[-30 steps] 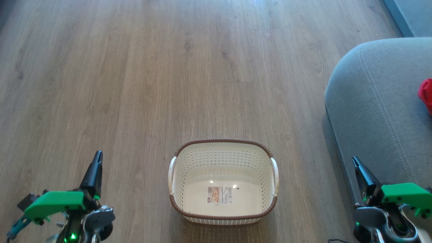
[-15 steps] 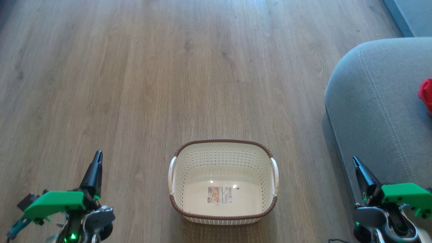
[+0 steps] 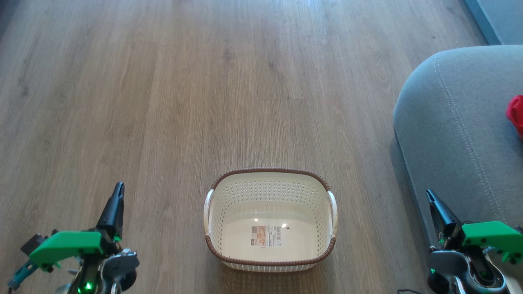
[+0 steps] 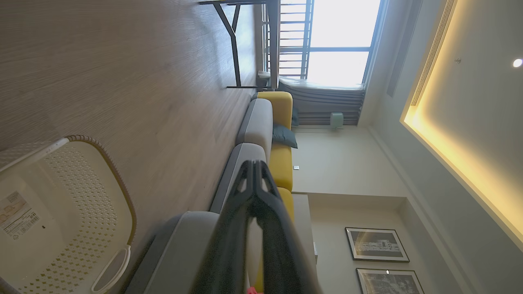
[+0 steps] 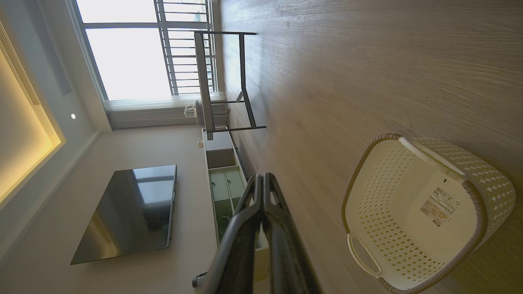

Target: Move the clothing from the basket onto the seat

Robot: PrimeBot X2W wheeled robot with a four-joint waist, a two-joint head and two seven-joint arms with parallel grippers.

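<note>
The cream basket (image 3: pixel 269 179) with its brown rim stands on the wood floor at bottom centre, holding nothing but a label sticker on its floor; it also appears as the basket (image 4: pixel 102 163) in the left wrist view and the basket (image 5: pixel 482 192) in the right wrist view. The grey seat (image 3: pixel 457 134) fills the right side, and a piece of red clothing (image 3: pixel 515 114) lies on it at the picture's right edge. My left gripper (image 3: pixel 118 188) is shut at lower left, well left of the basket. My right gripper (image 3: pixel 429 194) is shut at lower right, beside the seat's front edge. Both hold nothing.
Wide wood floor (image 3: pixel 204 81) stretches ahead of the basket. The wrist views show a sofa with yellow cushions (image 4: pixel 282 159), a metal-legged table (image 5: pixel 220 81), a low cabinet and a dark screen (image 5: pixel 130 212) far off by the window.
</note>
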